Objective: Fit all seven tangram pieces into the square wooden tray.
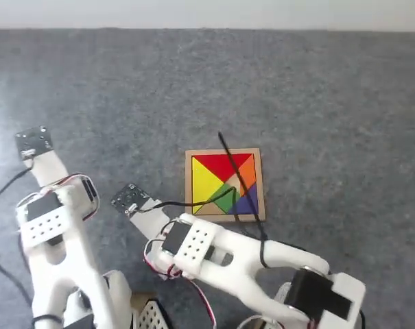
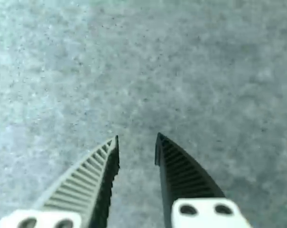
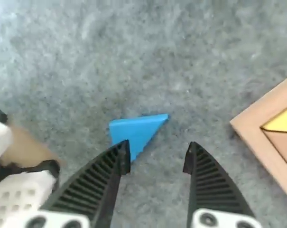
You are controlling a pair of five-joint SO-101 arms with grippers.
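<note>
The square wooden tray (image 1: 258, 179) lies on grey carpet at mid-table. It holds a red triangle (image 1: 223, 165), a yellow triangle (image 1: 205, 184), an orange piece (image 1: 248, 174), a green piece (image 1: 226, 197) and a dark blue piece (image 1: 247, 201). A strip of bare wood shows along its near side. A light blue triangle (image 3: 137, 130) lies flat on the carpet beside the tray's corner (image 3: 254, 132). My right gripper (image 3: 157, 153) is open just short of it, one fingertip at the triangle's edge. My left gripper (image 2: 137, 139) is open over bare carpet, holding nothing.
A black cable (image 1: 235, 175) crosses over the tray. The right arm (image 1: 214, 255) stretches from the near right toward the middle, and the left arm (image 1: 53, 226) stands at the near left. A tan object (image 3: 21, 148) lies near the arm bases.
</note>
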